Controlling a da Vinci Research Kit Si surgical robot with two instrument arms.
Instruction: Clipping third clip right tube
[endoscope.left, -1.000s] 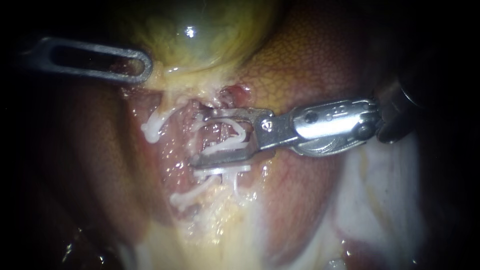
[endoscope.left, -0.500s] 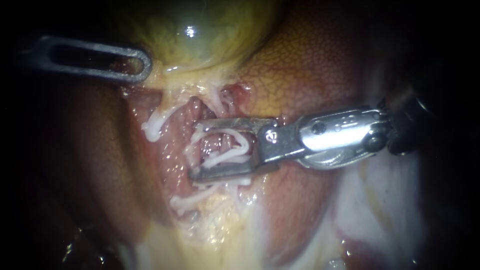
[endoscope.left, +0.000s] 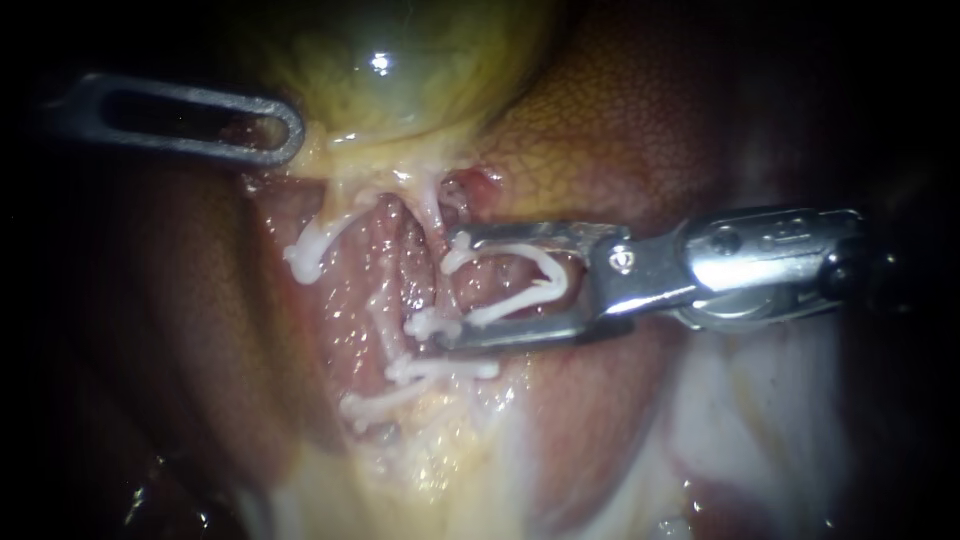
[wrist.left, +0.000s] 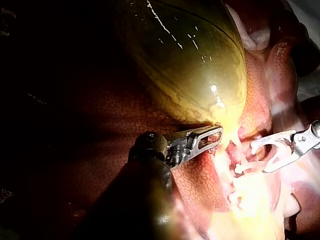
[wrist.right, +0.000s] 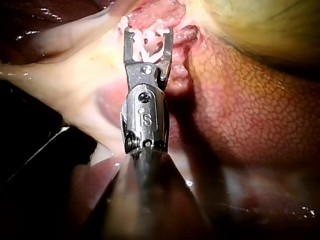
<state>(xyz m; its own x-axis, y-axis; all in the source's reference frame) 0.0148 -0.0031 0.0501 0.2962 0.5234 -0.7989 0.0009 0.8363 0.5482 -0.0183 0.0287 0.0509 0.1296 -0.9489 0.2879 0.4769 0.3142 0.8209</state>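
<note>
Tool (wrist.right: 149, 33) with white clip (wrist.right: 148, 46) between jaws

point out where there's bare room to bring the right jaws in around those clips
Free: the pink strip between the upper-left clip and the right instrument, whose jaws hold a loaded clip; also the liver above its shaft. Crowded: the stacked clips just below its jaw tips.

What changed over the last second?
The right instrument drew back toward the right, away from the tube, carrying the white clip gripped between its jaws. The left instrument, the gallbladder and the fixed clips on the tube stayed put.
</note>
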